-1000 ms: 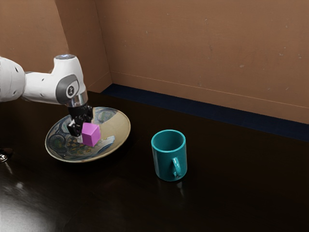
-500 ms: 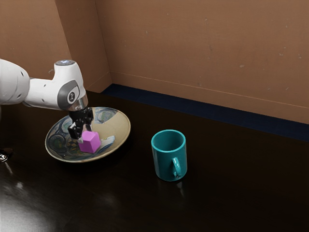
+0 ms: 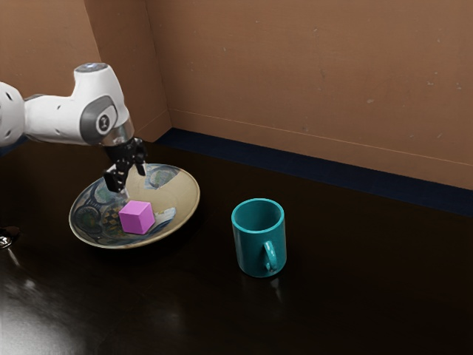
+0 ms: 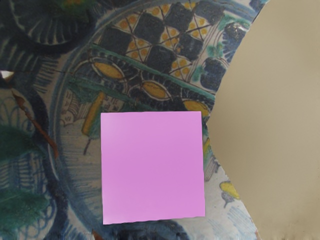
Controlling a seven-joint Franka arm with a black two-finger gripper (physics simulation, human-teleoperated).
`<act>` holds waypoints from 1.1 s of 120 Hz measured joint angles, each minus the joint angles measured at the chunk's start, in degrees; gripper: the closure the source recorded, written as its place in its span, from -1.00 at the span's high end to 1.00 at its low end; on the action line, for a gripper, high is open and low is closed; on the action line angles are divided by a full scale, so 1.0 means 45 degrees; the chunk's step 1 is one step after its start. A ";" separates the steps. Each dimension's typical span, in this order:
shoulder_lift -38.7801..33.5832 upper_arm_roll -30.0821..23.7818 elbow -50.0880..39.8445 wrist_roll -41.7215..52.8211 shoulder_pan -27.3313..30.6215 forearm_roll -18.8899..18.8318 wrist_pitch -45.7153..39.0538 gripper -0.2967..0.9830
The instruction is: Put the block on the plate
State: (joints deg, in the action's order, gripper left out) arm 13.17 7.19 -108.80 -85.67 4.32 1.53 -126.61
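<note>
Under the tool (image 3: pixel 130 183): a dark, glossy worktop (image 3: pixel 355 303). Also below the tool: a wide, shallow plate (image 3: pixel 181 191), painted in blue and cream. Toward the exterior view's right from the tool, well apart: an upright teal mug (image 3: pixel 251 244). At the tool itself: fingers well parted, with hold of nothing. Below the tool, not touching: a pink block (image 3: pixel 136 219), resting on the plate.

I see a dark, glossy table (image 3: pixel 355 303) with a pale sheen toward the near corner at the exterior view's left. A wide painted plate (image 3: pixel 184 194) rests on it; well apart stands a teal mug (image 3: pixel 253 248), upright, handle on the near side. Something small and shiny (image 3: pixel 7 237) sits at the exterior view's left edge, partly cut off.
</note>
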 joint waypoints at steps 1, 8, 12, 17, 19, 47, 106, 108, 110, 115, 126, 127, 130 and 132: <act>-0.0018 -0.0033 0.0024 0.0034 -0.0003 0.0005 0.0044 0.49; -0.0171 -0.0204 0.0120 0.0386 -0.0022 0.0082 0.0325 0.50; -0.0318 -0.0295 0.0142 0.0623 -0.0009 0.0140 0.0477 0.51; -0.0479 -0.0426 0.0157 0.1018 -0.0009 0.0198 0.0663 0.51; -0.0540 -0.0478 0.0160 0.1186 -0.0015 0.0217 0.0732 0.51; -0.1321 -0.0749 0.1683 0.4005 -0.0018 0.0322 0.3331 0.53; -0.3218 -0.1423 0.3314 1.1412 0.0115 0.0979 0.8012 0.54; -0.3278 -0.1472 0.3338 1.1612 0.0145 0.0982 0.8083 0.54; -0.3333 -0.1534 0.3378 1.1808 0.0185 0.0981 0.8151 0.54; -0.3427 -0.1739 0.3557 1.2272 0.0315 0.0940 0.8346 0.54; -0.3505 -0.2194 0.3966 1.3189 0.0392 0.0747 0.8723 0.54; -0.3508 -0.2218 0.4007 1.3265 0.0368 0.0734 0.8750 0.54; -0.3514 -0.2276 0.4112 1.3489 0.0273 0.0691 0.8826 0.54; -0.3517 -0.2312 0.4159 1.3633 0.0203 0.0665 0.8871 0.54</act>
State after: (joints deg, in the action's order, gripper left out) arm -2.66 -3.21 -90.08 -24.32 5.24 4.52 -86.69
